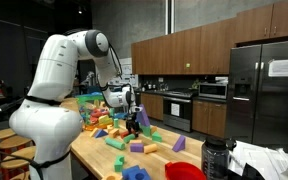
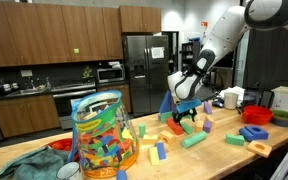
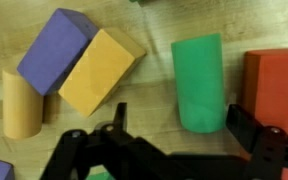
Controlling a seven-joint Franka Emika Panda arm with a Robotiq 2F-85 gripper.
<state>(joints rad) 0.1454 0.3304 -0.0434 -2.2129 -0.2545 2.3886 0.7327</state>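
Observation:
My gripper [image 3: 179,135] is open and empty, hovering just above the wooden table. In the wrist view a green cylinder [image 3: 198,82] lies on the wood just ahead of the gap between the fingers, touching neither. A red block [image 3: 276,85] lies to its right, close to the right finger. A yellow block [image 3: 101,70], a purple block [image 3: 56,50] and an orange cylinder [image 3: 22,107] lie to the left. In both exterior views the gripper [image 1: 134,121] [image 2: 185,113] hangs low over the scattered blocks.
Many coloured blocks cover the table [image 1: 159,160]. A clear bag full of blocks [image 2: 104,135] stands near one end. A red bowl [image 1: 185,172] sits at the table's edge, and a red and a green bowl [image 2: 256,116] sit at another. Kitchen cabinets and a fridge [image 1: 267,90] stand behind.

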